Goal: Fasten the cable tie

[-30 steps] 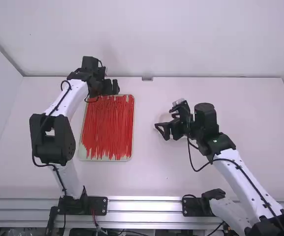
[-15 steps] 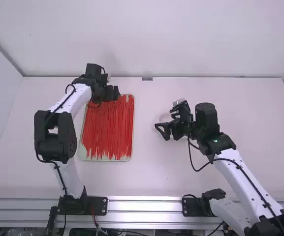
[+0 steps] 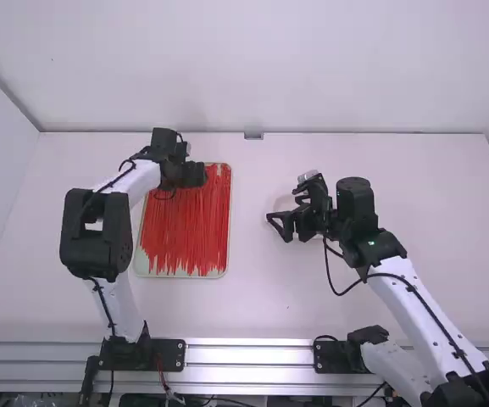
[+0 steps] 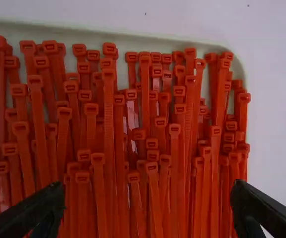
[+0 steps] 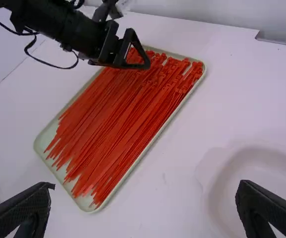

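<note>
A cream tray (image 3: 181, 275) left of the table's middle holds a heap of many red cable ties (image 3: 185, 216), their heads at the far end. My left gripper (image 3: 190, 174) hangs open over that far end. In the left wrist view its fingers (image 4: 146, 194) stand wide apart above the tie heads (image 4: 133, 134) and the tray rim (image 4: 133, 37), with nothing between them. My right gripper (image 3: 283, 225) is open and empty above a white dish to the right of the tray. The right wrist view shows its own gripper (image 5: 145, 198), the ties (image 5: 123, 119) and the left gripper (image 5: 132, 52).
A small grey bracket (image 3: 253, 135) sits at the table's back edge. White walls close the table at the back and left. A metal rail (image 3: 244, 352) with both arm bases runs along the front. A white dish lies right of the tray.
My left gripper has moved down over the tie heads. The right arm has kept still.
</note>
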Controlling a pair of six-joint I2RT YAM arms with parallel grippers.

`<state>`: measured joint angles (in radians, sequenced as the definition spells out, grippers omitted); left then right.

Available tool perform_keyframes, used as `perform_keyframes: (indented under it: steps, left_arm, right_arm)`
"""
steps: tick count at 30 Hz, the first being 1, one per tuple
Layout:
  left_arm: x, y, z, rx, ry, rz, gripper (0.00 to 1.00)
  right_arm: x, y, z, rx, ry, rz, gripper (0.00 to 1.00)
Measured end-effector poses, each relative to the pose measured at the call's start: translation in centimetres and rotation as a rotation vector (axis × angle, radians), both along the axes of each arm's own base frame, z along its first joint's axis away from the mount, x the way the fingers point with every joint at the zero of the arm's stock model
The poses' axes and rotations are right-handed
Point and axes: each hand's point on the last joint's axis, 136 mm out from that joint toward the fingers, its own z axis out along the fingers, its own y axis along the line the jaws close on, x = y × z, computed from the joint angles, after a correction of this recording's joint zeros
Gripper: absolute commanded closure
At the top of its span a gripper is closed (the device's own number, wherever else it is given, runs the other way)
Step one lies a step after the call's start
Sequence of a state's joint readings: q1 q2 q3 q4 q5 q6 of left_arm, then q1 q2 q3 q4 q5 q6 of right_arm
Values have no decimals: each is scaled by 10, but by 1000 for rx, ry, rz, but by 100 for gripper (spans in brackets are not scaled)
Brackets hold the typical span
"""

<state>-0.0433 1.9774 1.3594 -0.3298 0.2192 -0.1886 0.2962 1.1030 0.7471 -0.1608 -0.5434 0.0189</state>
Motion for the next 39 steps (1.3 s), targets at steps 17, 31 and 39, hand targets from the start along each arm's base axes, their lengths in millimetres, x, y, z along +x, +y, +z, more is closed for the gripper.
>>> perform_keyframes:
  steps: [17, 31, 39]
  left_arm:
    - [3, 3, -15, 9, -49, 23, 47]
    - [6, 6, -15, 18, -64, 42, 54]
    - [6, 8, -15, 25, -64, 46, 55]
  right_arm:
    - [2, 1, -10, -9, 30, 0, 1]
    - [2, 1, -10, -9, 30, 0, 1]
    - [2, 1, -10, -9, 30, 0, 1]
